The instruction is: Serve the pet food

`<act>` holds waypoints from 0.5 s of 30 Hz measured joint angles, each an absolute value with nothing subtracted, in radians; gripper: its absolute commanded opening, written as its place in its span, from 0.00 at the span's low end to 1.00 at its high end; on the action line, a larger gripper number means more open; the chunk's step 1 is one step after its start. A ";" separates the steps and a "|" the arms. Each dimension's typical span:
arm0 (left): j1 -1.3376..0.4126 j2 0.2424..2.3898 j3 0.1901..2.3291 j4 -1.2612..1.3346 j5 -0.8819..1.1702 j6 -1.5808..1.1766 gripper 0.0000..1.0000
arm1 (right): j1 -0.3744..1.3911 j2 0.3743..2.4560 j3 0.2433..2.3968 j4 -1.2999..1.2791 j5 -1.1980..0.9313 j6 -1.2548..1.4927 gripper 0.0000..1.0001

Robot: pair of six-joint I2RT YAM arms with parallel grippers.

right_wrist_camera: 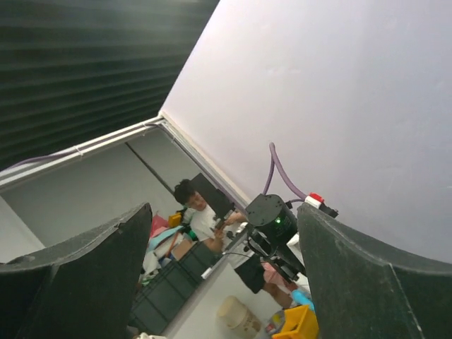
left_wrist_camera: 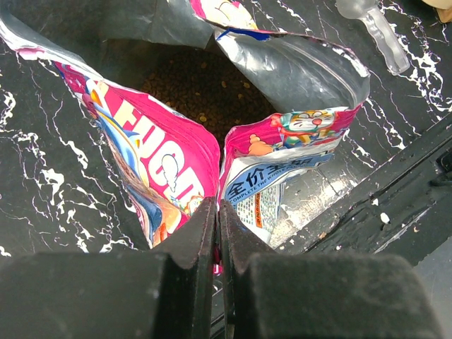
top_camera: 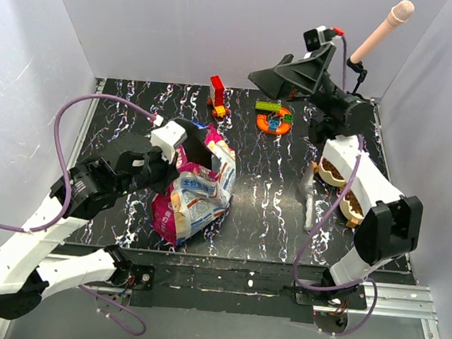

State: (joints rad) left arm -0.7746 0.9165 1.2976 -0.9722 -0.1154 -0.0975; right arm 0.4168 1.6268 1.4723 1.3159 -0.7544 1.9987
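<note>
Left gripper [left_wrist_camera: 217, 205]: jaws pressed together, pinching the torn top edge of the bag [left_wrist_camera: 162, 162]
Right gripper [right_wrist_camera: 224, 212]: lifted high at about 1 o'clock of the table [top_camera: 262, 213]; jaws spread wide with nothing between them
Pet food [left_wrist_camera: 201, 85]: brown kibble lies deep inside the open bag; more shows in two tan bowls [top_camera: 322, 172] at 3 to 4 o'clock, partly hidden under the right arm
Bag: slumped at roughly 8 o'clock, with its mouth gaping
Scoop [top_camera: 309, 203]: clear plastic, flat on the table at 4 o'clock, just beside the bowls
Toy blocks [top_camera: 272, 118]: near 12 o'clock, the red and yellow one just behind the bag
</note>
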 measured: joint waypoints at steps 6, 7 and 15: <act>-0.775 0.924 1.298 -0.968 -0.117 -0.097 0.00 | 0.367 1.457 1.468 0.813 -0.772 1.764 0.91; -0.775 0.926 1.298 -0.967 -0.118 -0.097 0.00 | 0.364 1.409 1.471 0.619 -0.736 1.660 0.91; -0.775 0.927 1.298 -0.966 -0.124 -0.101 0.00 | 0.365 1.271 1.565 -0.363 -0.339 0.890 0.92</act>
